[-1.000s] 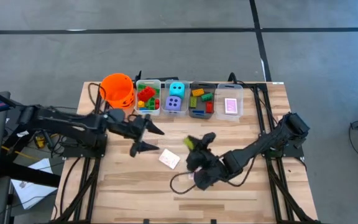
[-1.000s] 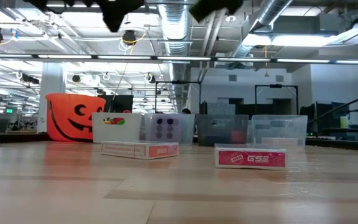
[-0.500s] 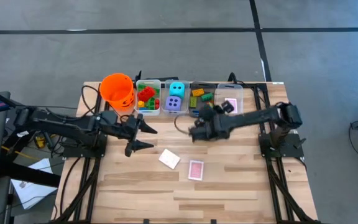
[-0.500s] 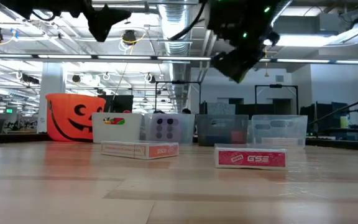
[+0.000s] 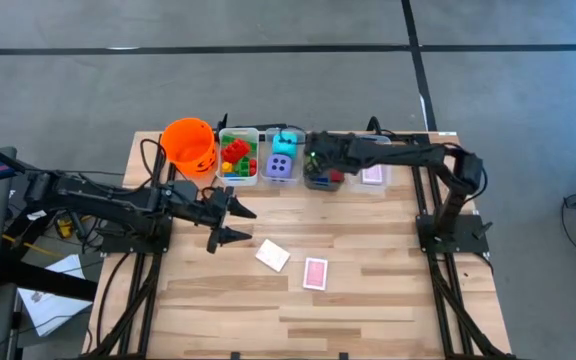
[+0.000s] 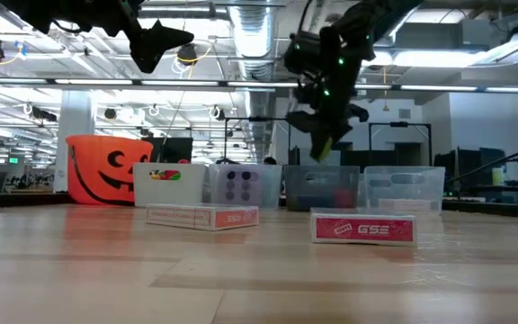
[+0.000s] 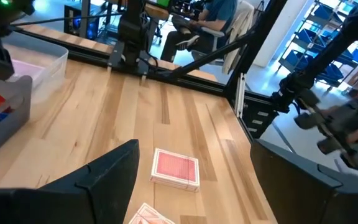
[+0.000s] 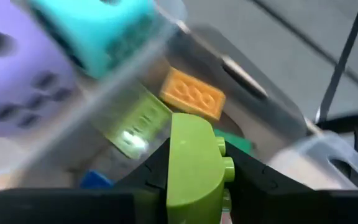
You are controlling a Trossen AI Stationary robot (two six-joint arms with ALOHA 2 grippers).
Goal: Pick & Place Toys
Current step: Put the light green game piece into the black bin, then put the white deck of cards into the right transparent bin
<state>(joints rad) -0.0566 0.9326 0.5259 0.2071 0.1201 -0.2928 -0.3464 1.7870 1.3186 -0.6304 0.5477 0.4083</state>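
Green brick [image 8: 194, 165] sits clenched in the right claw [image 5: 315, 160], arm stretched over the bins [image 5: 326, 180].

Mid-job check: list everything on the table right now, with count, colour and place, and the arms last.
Bucket: one, orange, back left of the table.
Clear bins: four, in a row along the back edge.
Bricks: several, red, green and yellow, in the leftmost bin.
Dice: two, cyan and purple, second bin.
Card decks: two, pink-backed, on the bare wood in the middle.
Left pincer: open, above the table near the decks.
Right pincer: over the third bin, shut on a green brick.
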